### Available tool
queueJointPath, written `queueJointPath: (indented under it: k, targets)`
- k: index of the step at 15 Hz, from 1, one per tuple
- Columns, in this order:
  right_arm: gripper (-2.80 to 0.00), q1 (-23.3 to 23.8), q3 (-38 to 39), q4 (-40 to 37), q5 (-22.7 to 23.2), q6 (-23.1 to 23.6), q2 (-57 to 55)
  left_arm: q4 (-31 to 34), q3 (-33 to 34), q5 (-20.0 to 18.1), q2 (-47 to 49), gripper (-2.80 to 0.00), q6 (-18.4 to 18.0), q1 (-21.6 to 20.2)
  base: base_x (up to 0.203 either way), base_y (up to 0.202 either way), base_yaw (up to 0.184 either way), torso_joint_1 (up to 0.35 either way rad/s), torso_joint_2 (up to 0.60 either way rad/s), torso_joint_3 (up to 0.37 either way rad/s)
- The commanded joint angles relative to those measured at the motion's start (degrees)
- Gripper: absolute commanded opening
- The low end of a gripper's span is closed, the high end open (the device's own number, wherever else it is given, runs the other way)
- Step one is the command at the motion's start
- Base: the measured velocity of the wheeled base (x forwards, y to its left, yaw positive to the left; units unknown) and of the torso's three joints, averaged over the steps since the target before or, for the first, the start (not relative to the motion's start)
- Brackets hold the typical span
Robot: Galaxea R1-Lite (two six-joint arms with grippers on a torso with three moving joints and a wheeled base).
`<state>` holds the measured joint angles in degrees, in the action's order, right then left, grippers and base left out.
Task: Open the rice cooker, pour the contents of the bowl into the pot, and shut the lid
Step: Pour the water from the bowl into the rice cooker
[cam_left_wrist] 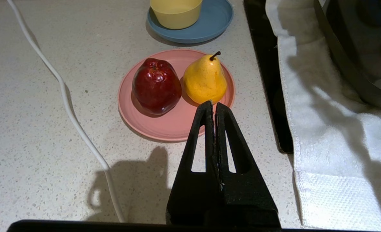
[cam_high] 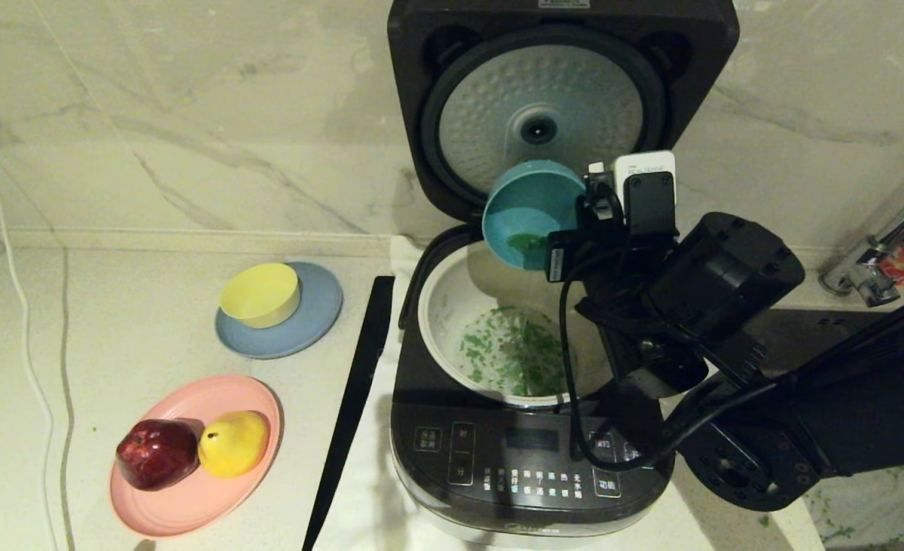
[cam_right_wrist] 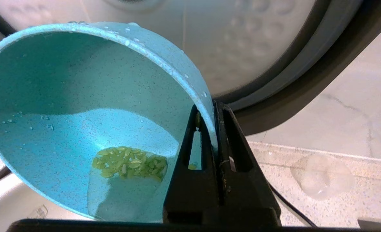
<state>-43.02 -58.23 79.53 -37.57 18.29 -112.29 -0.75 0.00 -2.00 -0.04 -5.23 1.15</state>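
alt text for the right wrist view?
The right gripper pinches the rim of the tilted teal bowl, where a small wet clump of green contents remains. Behind it stands the raised lid.

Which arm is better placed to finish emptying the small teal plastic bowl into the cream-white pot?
Right: its claw grips the tilted small teal plastic bowl above the cream-white pot; the left claw hangs shut near the pink plate.

warm dim light, hard shadows; lid [cam_right_wrist: 242, 42] perhaps out of focus.
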Motion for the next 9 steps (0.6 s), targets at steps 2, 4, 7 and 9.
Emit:
queueJointPath:
  k: [2, 4, 7, 9]
  targets:
    - [-2.8, -1.21, 0.69, 2.78, -0.39, 1.37, -0.3, -0.04, 0.44, -0.02, -0.05, -2.8, -0.04, 0.0, 0.0, 0.0, 0.0, 0.0, 0.0, 0.0]
    - [-2.8, -2.16, 1.38, 4.13, -0.47, 2.99, -0.19, -0.04, 0.44, -0.02, -0.05, -2.8, 0.04, 0.0, 0.0, 0.0, 0.0, 0.0, 0.0, 0.0]
    - [-2.8, -2.16, 1.63, 5.37, -0.85, 3.6, -1.37, -0.04, 0.44, -0.02, -0.05, -2.8, -0.04, 0.0, 0.0, 0.0, 0.0, 0.0, 0.0, 0.0]
    - [-2.8, -2.3, 1.19, 4.77, -0.92, 3.89, -0.28, -0.04, 0.48, -0.02, -0.05, -2.8, 0.0, 0.0, 0.0, 0.0, 0.0, 0.0, 0.0, 0.0]
